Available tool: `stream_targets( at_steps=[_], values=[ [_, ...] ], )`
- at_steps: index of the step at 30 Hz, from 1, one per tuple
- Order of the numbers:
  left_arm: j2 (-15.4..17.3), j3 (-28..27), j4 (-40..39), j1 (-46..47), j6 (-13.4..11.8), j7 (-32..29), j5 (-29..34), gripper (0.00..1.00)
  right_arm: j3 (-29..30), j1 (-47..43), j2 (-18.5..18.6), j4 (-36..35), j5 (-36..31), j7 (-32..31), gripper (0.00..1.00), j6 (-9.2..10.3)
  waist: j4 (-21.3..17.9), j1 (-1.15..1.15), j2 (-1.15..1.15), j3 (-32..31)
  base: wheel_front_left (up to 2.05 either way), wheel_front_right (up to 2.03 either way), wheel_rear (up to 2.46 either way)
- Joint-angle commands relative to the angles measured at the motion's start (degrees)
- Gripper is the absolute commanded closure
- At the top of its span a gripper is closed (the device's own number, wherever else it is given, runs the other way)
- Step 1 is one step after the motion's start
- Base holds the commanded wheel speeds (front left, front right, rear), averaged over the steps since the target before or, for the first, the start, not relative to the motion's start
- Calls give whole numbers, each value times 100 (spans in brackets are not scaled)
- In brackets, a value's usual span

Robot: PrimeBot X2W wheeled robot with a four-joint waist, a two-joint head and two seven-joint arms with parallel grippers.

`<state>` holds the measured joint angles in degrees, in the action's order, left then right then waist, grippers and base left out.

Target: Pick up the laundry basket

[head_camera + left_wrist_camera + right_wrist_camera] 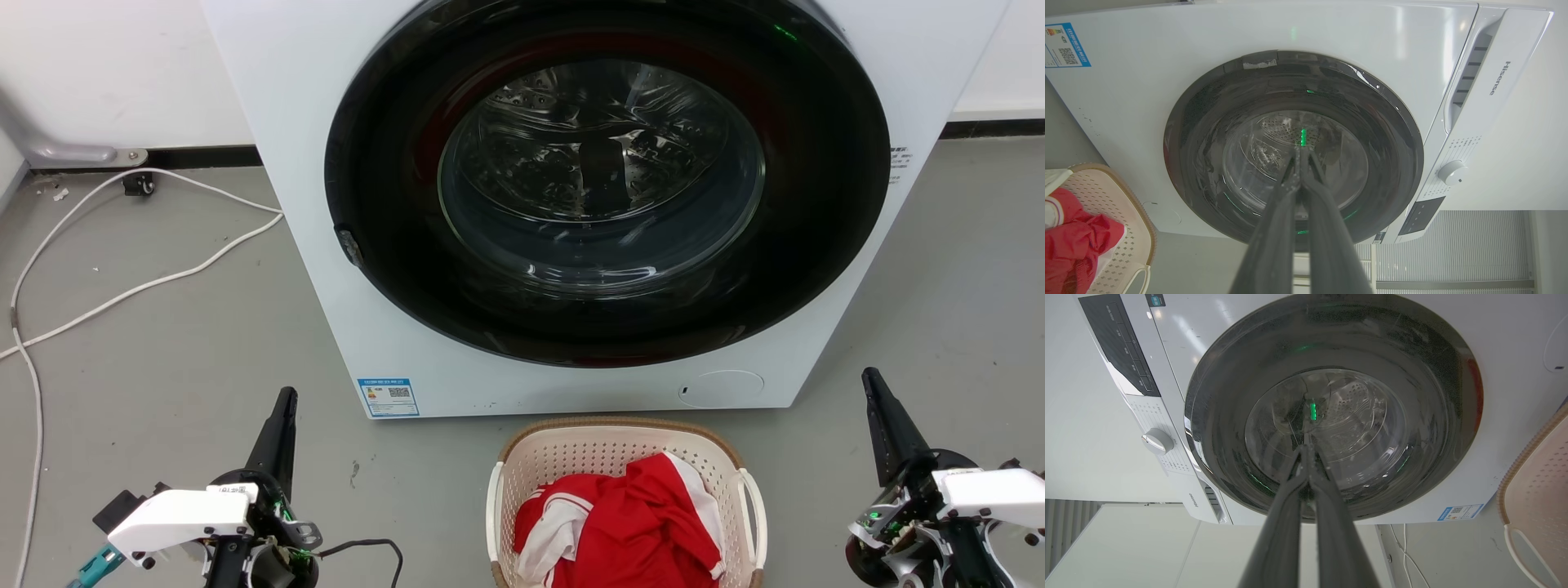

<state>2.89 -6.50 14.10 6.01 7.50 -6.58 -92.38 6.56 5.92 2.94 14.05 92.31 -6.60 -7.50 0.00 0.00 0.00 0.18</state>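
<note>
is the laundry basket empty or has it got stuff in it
Not empty: the laundry basket holds a crumpled red and white garment, heaped across most of its inside.

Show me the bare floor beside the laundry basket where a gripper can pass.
Bare floor lies between the left gripper and the laundry basket, and between the basket and the right gripper. Tight behind the basket, where its rim nears the washing machine. A white cable crosses the floor far left.
</note>
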Motion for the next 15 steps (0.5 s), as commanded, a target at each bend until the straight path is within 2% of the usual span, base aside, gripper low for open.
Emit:
stream_targets(
  at_steps=[1, 15],
  values=[
    [-4, -13, 1, 49, 11, -12, -8, 100, 6, 64, -9, 4, 9, -15, 100, 2, 0, 0, 0, 0, 0, 0, 0],
    [-4, -13, 1, 49, 11, -12, -9, 100, 6, 64, -9, 4, 9, -15, 100, 2, 0, 0, 0, 0, 0, 0, 0]
  ],
)
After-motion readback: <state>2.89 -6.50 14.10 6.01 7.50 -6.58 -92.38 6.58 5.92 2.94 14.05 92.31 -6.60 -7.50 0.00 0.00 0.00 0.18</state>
